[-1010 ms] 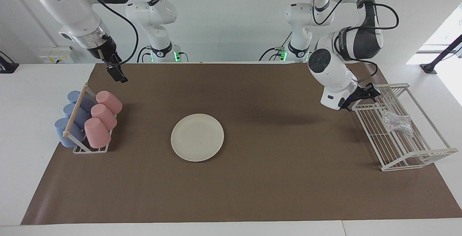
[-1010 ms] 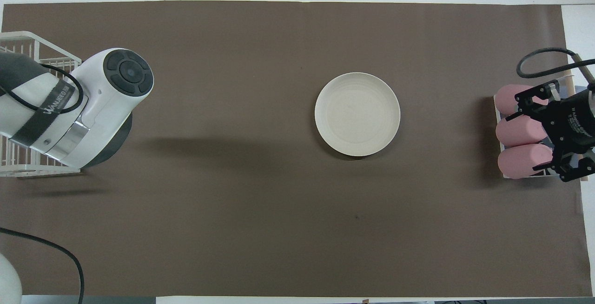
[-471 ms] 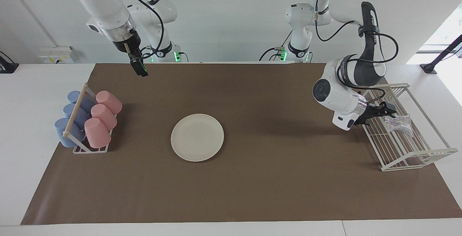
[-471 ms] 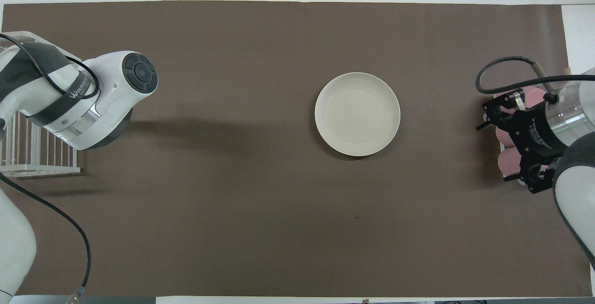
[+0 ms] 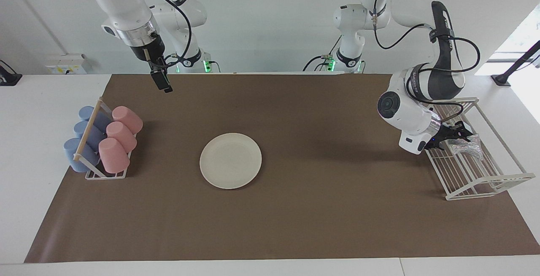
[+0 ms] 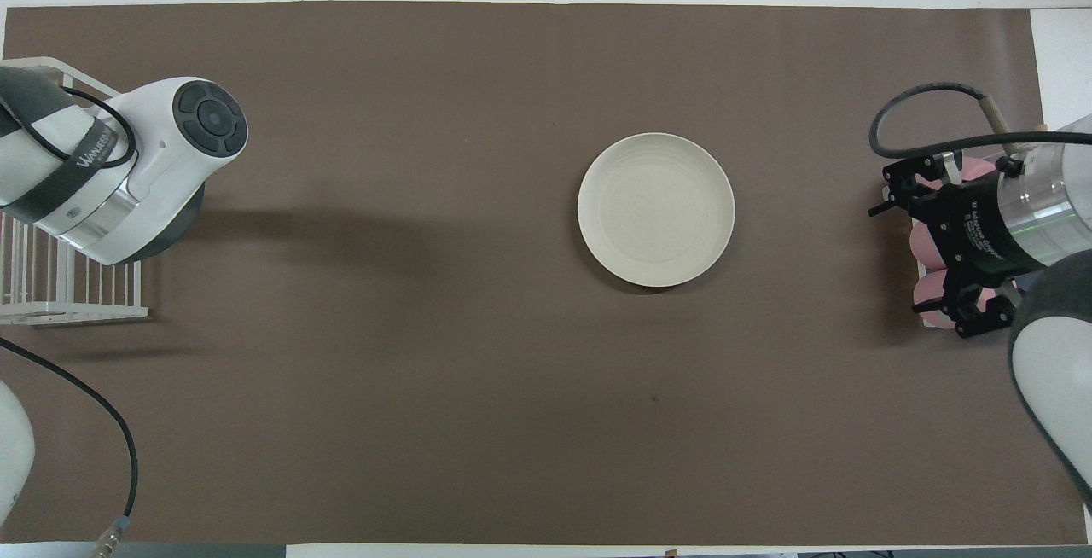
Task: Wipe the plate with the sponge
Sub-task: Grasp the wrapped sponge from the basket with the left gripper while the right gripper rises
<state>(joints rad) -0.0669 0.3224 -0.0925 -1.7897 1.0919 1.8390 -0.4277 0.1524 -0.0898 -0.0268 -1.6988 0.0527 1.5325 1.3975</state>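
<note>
Currently the left arm is folded low at its own end of the table, wrist bent sideways so the left gripper points into the white wire rack. Its tip is right at the sponge, which lies on the rack's wire floor. Fingers look partly closed around the sponge's edge, but I can't tell if they actually have hold of it. In the overhead view the wrist housing hides the gripper and the sponge.

Right arm waits, raised, forearm angled down. The right gripper hangs over the brown mat near the cup holder, toward the right arm's end. In the overhead view its jaws stand wide open, nothing between them.

Plate sits flat on the mat around mid-table, bare, well apart from both grippers.

Counts: one plate, one sponge, one wire rack, one cup holder at the right arm's end. Holder carries six cups lying on their sides: three pink cups, three blue cups. Two arms, two grippers.
</note>
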